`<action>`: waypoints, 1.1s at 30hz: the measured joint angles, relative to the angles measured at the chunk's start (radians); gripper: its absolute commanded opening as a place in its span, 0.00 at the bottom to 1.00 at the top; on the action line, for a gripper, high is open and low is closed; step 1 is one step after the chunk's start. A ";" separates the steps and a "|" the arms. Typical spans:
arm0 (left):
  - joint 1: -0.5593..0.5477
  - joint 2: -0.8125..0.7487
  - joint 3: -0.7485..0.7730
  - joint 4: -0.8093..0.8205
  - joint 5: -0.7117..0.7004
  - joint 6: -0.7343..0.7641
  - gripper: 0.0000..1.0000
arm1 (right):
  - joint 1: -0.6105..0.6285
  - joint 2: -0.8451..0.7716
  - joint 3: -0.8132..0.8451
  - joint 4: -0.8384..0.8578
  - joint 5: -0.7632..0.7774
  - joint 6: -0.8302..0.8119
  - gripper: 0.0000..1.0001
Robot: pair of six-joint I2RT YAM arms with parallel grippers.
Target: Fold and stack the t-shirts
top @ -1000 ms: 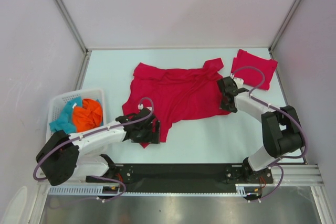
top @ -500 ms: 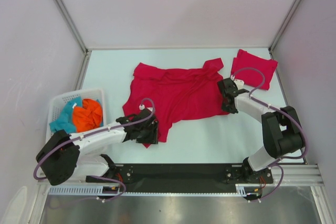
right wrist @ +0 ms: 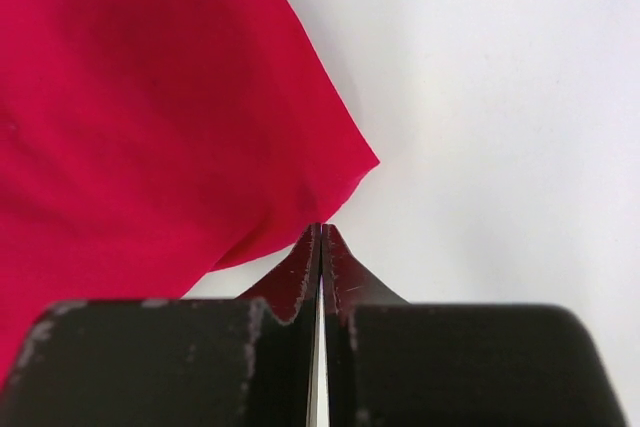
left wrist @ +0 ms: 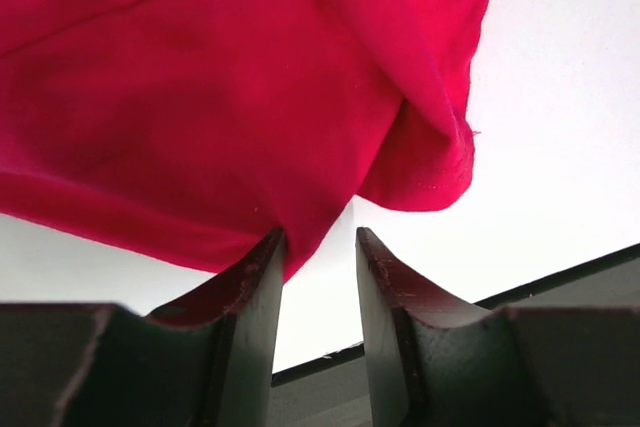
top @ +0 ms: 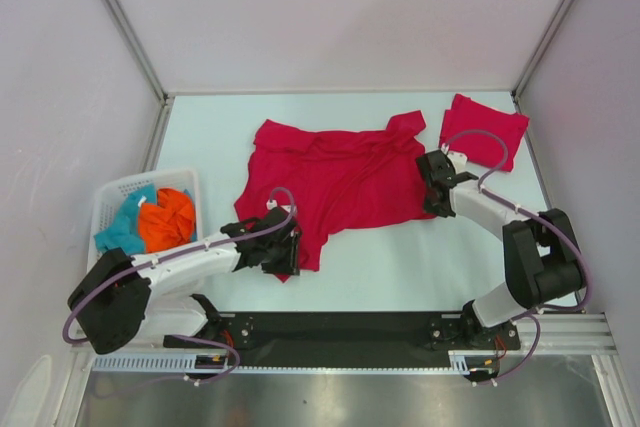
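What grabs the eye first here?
A crumpled red shirt sprawls mid-table, with a folded shirt at the far right corner. The right jaws are shut on the red shirt's right corner; the left jaws stand apart at its near-left hem. A basket at the left holds orange cloth and teal cloth.

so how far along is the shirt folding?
Done: one folded t-shirt lies far right. In hand: the spread t-shirt lies unfolded; right claw shut on its right edge, left claw open at the near hem. Left: fold it, stack it on the folded one.
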 measured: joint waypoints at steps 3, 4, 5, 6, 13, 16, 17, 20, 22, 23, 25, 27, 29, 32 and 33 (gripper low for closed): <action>0.000 -0.005 0.001 -0.005 0.000 0.000 0.36 | 0.000 -0.003 0.000 0.001 0.002 0.000 0.08; 0.000 -0.005 0.002 -0.008 0.000 0.000 0.36 | 0.000 -0.003 0.000 0.000 0.002 -0.001 0.20; 0.000 -0.006 0.004 -0.013 0.000 0.000 0.34 | 0.001 -0.002 0.000 0.000 0.002 0.000 0.24; 0.000 -0.008 0.009 -0.023 0.000 0.000 0.34 | 0.001 -0.001 0.000 0.000 0.002 0.000 0.27; -0.001 -0.063 0.085 -0.094 -0.020 0.003 0.30 | 0.006 0.065 0.020 -0.006 -0.002 -0.011 0.38; -0.002 -0.082 0.145 -0.128 -0.036 0.010 0.29 | 0.009 0.084 0.021 -0.006 -0.004 -0.011 0.38; -0.002 -0.086 0.167 -0.138 -0.041 0.012 0.30 | 0.010 0.089 0.023 -0.006 -0.005 -0.010 0.38; -0.002 -0.088 0.216 -0.150 -0.056 0.021 0.29 | 0.013 0.107 0.033 -0.005 -0.006 -0.011 0.38; -0.002 -0.087 0.224 -0.152 -0.058 0.026 0.29 | 0.013 0.114 0.040 -0.002 -0.007 -0.011 0.38; -0.002 -0.086 0.224 -0.156 -0.059 0.027 0.29 | 0.013 0.117 0.043 -0.001 -0.007 -0.011 0.38; -0.002 -0.082 0.222 -0.164 -0.061 0.027 0.30 | 0.013 0.120 0.046 0.002 -0.007 -0.011 0.38; -0.002 -0.077 0.211 -0.164 -0.066 0.027 0.30 | 0.013 0.120 0.046 0.002 -0.008 -0.011 0.38; -0.002 -0.069 0.192 -0.164 -0.073 0.027 0.30 | 0.015 0.120 0.046 0.002 -0.008 -0.011 0.38; -0.002 -0.052 0.161 -0.166 -0.081 0.027 0.32 | 0.017 0.120 0.048 0.001 -0.007 -0.011 0.38; -0.002 -0.048 0.152 -0.169 -0.084 0.027 0.32 | 0.018 0.120 0.049 0.001 -0.007 -0.011 0.39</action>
